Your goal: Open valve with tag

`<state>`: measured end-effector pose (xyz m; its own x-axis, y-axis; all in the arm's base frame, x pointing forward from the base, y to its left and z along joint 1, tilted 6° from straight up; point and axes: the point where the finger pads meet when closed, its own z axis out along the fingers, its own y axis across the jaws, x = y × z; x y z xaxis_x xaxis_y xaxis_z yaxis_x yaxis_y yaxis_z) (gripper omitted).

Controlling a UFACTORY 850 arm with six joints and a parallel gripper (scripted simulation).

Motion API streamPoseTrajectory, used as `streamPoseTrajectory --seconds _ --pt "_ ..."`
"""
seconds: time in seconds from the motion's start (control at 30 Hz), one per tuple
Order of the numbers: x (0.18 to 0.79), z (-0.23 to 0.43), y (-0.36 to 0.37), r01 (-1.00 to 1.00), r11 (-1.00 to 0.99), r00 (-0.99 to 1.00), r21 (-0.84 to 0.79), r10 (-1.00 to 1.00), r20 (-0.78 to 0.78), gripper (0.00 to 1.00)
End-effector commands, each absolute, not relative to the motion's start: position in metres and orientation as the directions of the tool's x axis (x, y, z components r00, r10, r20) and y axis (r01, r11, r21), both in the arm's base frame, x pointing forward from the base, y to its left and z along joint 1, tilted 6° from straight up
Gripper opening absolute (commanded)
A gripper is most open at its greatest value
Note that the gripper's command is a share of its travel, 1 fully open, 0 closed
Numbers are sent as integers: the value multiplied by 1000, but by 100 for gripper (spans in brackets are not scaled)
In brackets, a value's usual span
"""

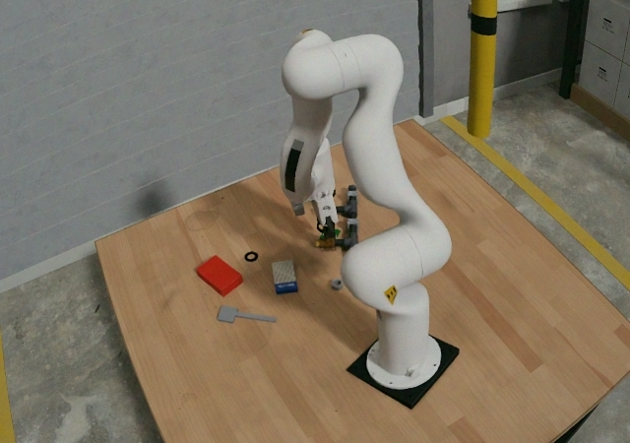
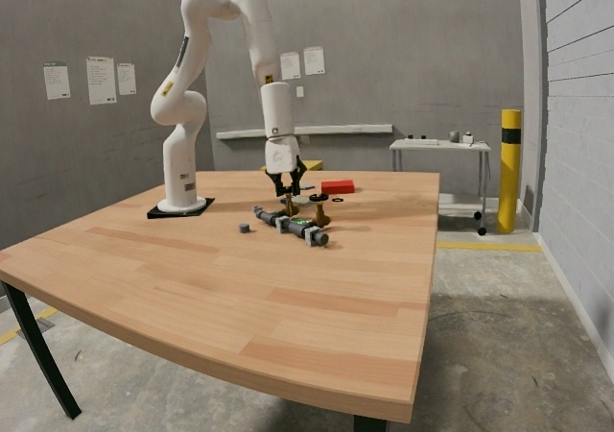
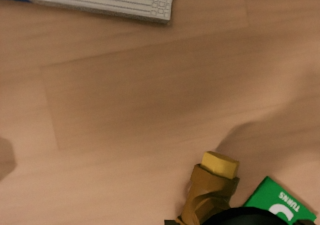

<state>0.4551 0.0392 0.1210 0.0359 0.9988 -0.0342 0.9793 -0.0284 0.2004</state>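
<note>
A grey pipe manifold (image 1: 350, 218) lies on the wooden table and carries brass valves with black handwheels; it also shows in the exterior view (image 2: 293, 227). A green tag (image 3: 280, 206) reading "TURNS" lies beside one brass valve (image 3: 210, 197), and it also shows in the top view (image 1: 331, 233). My gripper (image 1: 328, 225) points straight down over that valve and is shut on its black handwheel (image 3: 242, 218), seen only at the wrist view's bottom edge. In the exterior view my gripper (image 2: 286, 190) stands left of another valve's handwheel (image 2: 318, 197). The tag's number is cut off.
A red block (image 1: 219, 274), a black ring (image 1: 250, 256), a grey-and-blue box (image 1: 283, 276), a grey paddle-shaped tool (image 1: 244, 315) and a small grey cylinder (image 1: 336, 284) lie left of the manifold. My arm's base (image 1: 404, 361) stands to the right front.
</note>
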Motion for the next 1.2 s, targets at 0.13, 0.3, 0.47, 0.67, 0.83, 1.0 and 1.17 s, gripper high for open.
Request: streamPoseTrajectory --seconds 0.13,0.3,0.47,0.67,0.83,1.0,1.17 --pt "456 122 39 992 73 -78 106 996 40 0" --pt "456 122 39 992 75 -79 106 996 40 0" --pt "456 122 39 992 75 -79 106 996 40 0" --pt "456 122 39 992 75 -79 106 996 40 0" --pt "456 122 39 992 75 -79 106 996 40 0" --pt "456 122 39 992 75 -79 106 996 40 0" --pt "456 122 39 992 75 -79 106 996 40 0"
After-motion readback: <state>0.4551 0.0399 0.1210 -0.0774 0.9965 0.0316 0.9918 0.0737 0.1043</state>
